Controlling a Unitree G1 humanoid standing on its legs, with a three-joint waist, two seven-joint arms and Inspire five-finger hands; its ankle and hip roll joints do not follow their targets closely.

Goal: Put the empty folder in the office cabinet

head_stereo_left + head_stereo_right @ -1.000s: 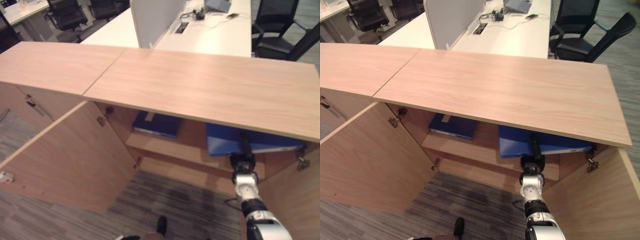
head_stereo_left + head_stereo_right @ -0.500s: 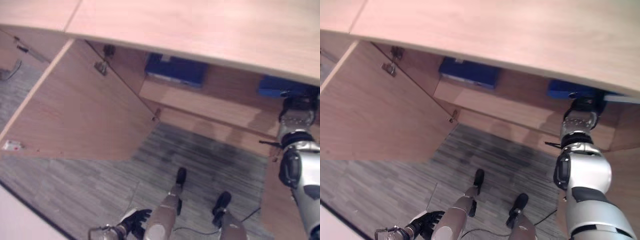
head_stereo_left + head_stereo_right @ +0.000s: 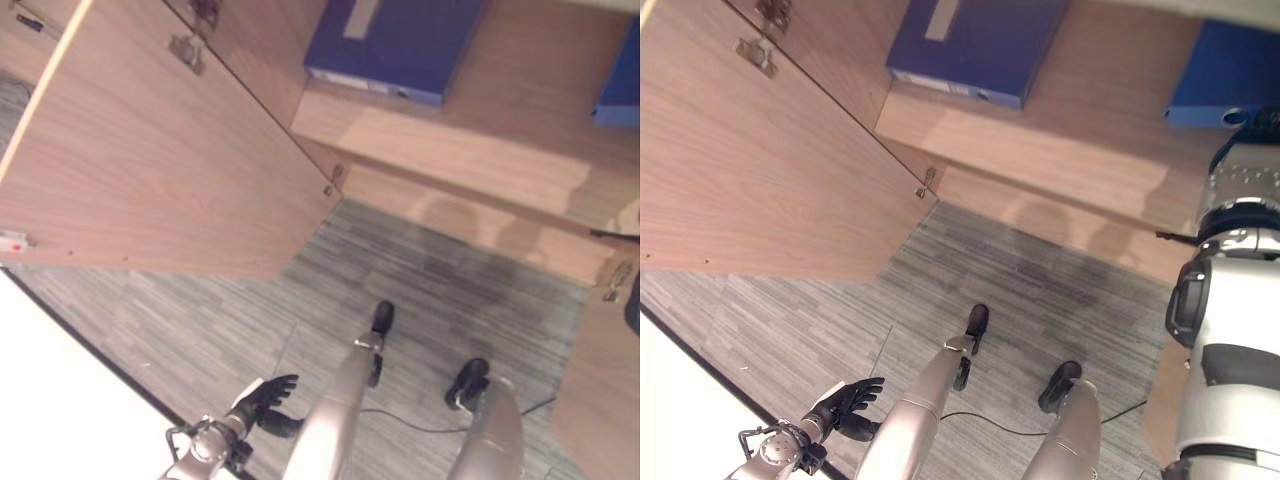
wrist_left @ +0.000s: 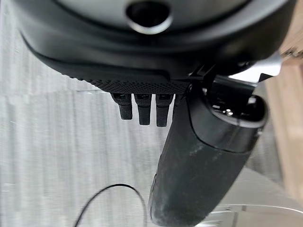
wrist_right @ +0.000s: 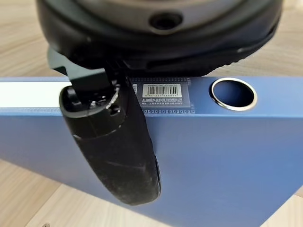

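The view has dipped from the cabinet top to the floor. The flat blue plastic folder (image 3: 1230, 75) now lies on the wooden cabinet shelf (image 3: 1090, 130); the right hand (image 5: 113, 142) rests its thumb across it, fingers hidden. The left hand (image 3: 845, 405) hangs open. Placement looks nearly done.

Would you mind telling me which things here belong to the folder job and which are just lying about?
Job in hand: the blue folder on the right of the cabinet shelf; the right hand, thumb lying across it; the open cabinet door.

Lying about: the second blue folder, flat on the shelf further left; the left hand, open, low over the carpet.
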